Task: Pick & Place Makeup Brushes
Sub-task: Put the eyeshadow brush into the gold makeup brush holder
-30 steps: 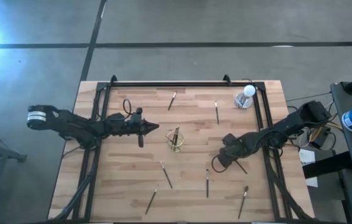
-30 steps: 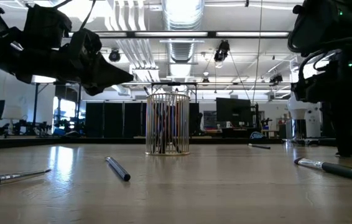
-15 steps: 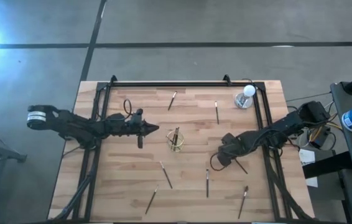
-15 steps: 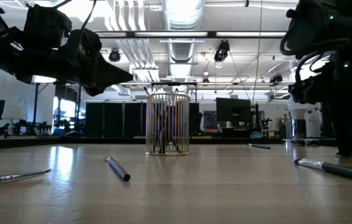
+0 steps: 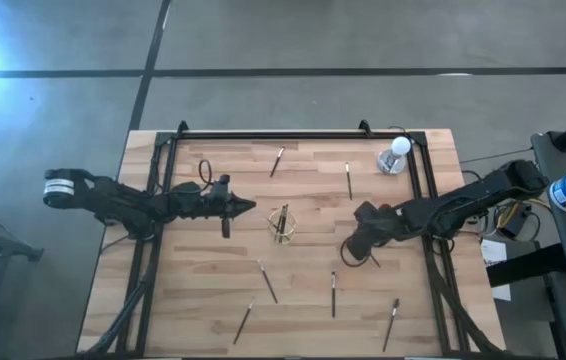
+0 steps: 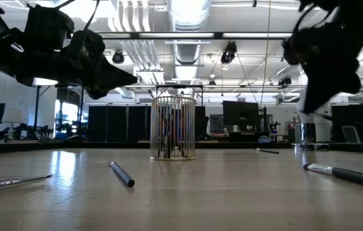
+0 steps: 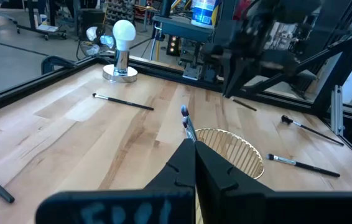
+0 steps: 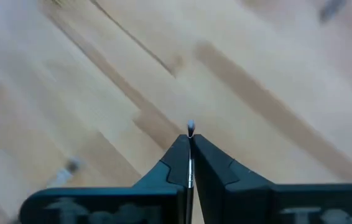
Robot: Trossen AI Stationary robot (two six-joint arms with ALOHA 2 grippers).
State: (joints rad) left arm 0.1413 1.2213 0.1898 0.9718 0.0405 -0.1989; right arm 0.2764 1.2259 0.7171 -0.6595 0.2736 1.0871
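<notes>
- High view: the wire holder stood near the middle of the wooden table and served as landmark. The left gripper was just beside the holder, on the left arm's side, pointing at it. The right gripper was on the opposite side of the holder, near but apart. Loose makeup brushes lay around the holder: one and another on the far side of it, and four on the near side. A white round-topped object stood well apart from the holder, toward the far right corner.
- Low view: the holder stood upright with dark brushes standing inside it. The left gripper hung above the table, beside the holder. A brush lay in front of the holder; others lay farther to either side.
- Left wrist view: the left gripper had its fingers pressed together, with nothing visible between them. The holder stood just beyond the tips, with brush heads rising from it.
- Right wrist view: the right gripper was clamped on a thin brush, whose pale tip stood out past the fingertips above bare wood; the holder was out of view.
</notes>
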